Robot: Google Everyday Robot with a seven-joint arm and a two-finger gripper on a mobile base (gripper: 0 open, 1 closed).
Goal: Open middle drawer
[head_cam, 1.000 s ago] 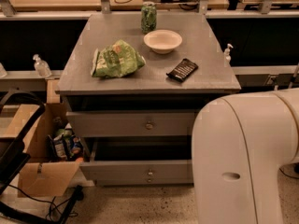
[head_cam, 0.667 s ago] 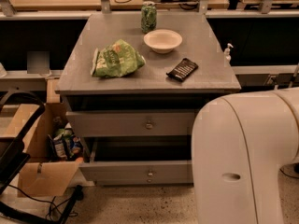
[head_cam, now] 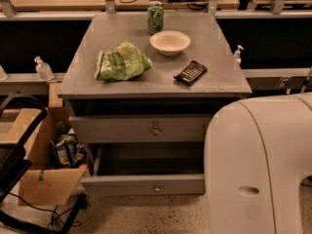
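The grey cabinet [head_cam: 122, 84] stands in the middle of the camera view. The top drawer [head_cam: 122, 129] is the wide grey front with a small round metal knob [head_cam: 156, 129], just under the dark gap below the top. It looks shut or nearly so, and its inside does not show. Below it, the grey middle drawer [head_cam: 126, 184] is pulled out, with its plain inside visible. My gripper is not in view. Only a large white arm housing [head_cam: 258, 169] fills the lower right and hides the drawers' right ends.
On the cabinet top lie a green chip bag [head_cam: 119, 61], a white bowl [head_cam: 169, 42], a green can [head_cam: 155, 17] and a dark snack packet [head_cam: 190, 72]. A cardboard box [head_cam: 44, 179] with packets and black cables stands at the lower left. Sanitiser bottles [head_cam: 43, 68] flank the cabinet.
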